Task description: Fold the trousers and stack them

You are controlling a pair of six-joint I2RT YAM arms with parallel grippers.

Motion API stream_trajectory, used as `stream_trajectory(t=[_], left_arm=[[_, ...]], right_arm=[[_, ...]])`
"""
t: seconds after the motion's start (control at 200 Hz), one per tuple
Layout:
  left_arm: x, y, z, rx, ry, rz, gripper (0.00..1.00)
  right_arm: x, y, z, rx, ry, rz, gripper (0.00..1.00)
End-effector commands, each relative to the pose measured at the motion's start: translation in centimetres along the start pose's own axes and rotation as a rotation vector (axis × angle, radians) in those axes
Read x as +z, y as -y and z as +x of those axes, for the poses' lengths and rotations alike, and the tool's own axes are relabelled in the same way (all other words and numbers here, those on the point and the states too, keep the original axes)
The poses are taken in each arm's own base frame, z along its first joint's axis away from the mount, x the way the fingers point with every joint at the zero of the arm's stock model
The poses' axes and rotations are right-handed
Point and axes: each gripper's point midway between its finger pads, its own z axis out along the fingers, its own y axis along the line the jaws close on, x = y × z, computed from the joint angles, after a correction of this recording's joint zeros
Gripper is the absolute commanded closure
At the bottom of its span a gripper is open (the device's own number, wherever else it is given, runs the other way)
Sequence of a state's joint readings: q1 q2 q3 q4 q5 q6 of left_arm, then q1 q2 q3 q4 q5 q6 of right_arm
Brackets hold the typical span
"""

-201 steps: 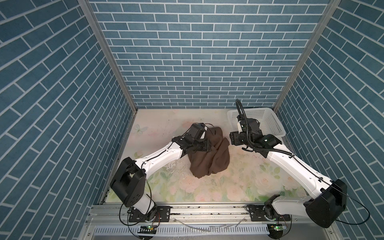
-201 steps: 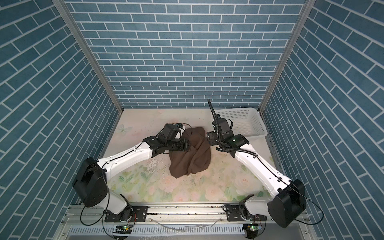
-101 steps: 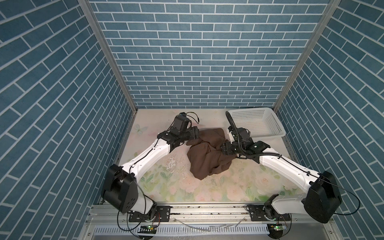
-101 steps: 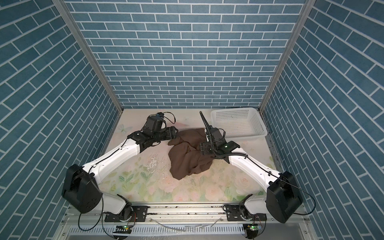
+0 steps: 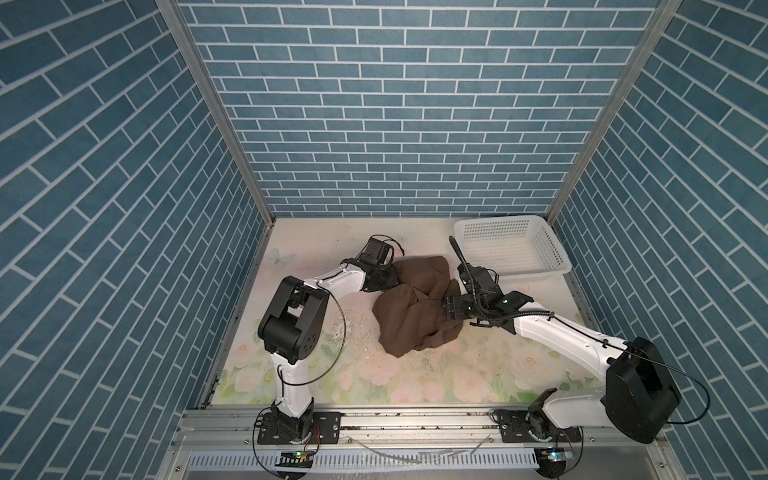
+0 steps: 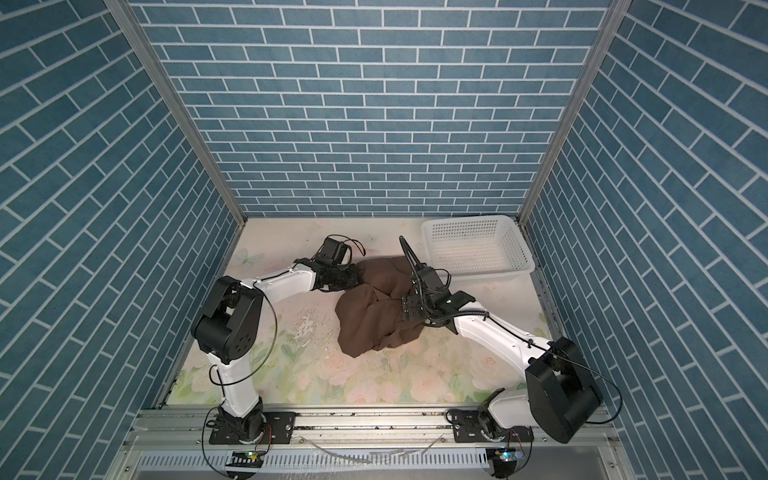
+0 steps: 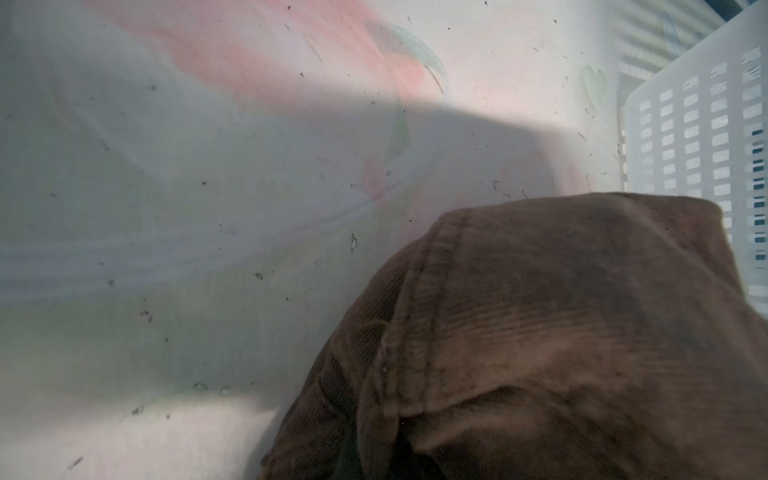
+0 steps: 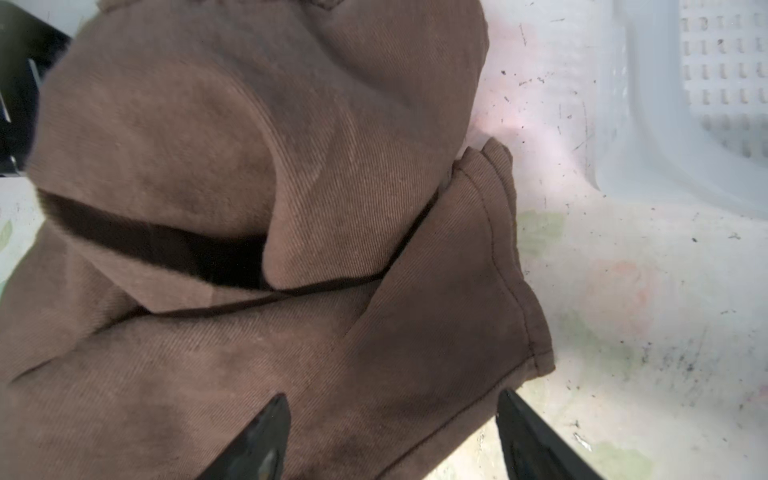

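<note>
Shows dark brown, thin-fabric trousers (image 5: 409, 316) crumpled in a heap mid-table, running lengthwise from far to near, close to a white perforated plastic basket (image 5: 511, 249). Places the heap directly between both arms, neither nearer. Finds the left gripper (image 5: 392, 277) closed tight at the heap's far-left edge; cannot tell whether cloth is pinched, fingers hidden. Finds the right gripper (image 8: 390, 436) spread wide, black fingers (image 8: 257, 440) straddling a hemmed fold, gripping nothing. Probably calls for closing there.

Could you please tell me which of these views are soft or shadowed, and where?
Left wrist view: soft throughout, with a broad shadow across the table and the trousers smeared; right wrist view: trousers' weave crisp, basket out of focus; both top views: sharp, evenly lit.
</note>
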State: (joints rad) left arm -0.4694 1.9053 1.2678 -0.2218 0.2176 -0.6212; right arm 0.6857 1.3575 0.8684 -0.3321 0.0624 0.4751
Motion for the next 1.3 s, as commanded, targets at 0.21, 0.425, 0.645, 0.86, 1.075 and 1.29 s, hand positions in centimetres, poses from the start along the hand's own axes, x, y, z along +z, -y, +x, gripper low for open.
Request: stream_trajectory(t=[0.21, 0.425, 0.645, 0.86, 1.075, 1.29], left_arm=[[-16.4, 4.4, -8.7, 0.145, 0.335, -0.054, 1.0], [-30.6, 3.5, -10.3, 0.16, 0.645, -0.159, 1.0], [-36.0, 0.0, -8.0, 0.14, 0.744, -0.285, 1.0], [-36.0, -0.5, -6.9, 0.146, 0.742, -0.273, 1.0], [-36.4, -0.7, -6.6, 0.153, 0.732, -0.29, 1.0], [-37.6, -1.3, -6.4, 0.153, 0.746, -0.323, 1.0]], right_arm=[[0.9, 1.9, 0.1, 0.006, 0.014, 0.112, 0.25], [0.8, 6.2, -1.2, 0.001, 0.017, 0.314, 0.27], [0.8, 11.4, -2.8, 0.161, 0.044, 0.375, 0.28], [2.8, 13.0, -6.2, 0.096, 0.026, 0.404, 0.28], [4.3, 15.2, -9.0, 0.113, 0.027, 0.439, 0.28], [4.2, 17.7, -10.1, 0.153, 0.026, 0.46, 0.28]])
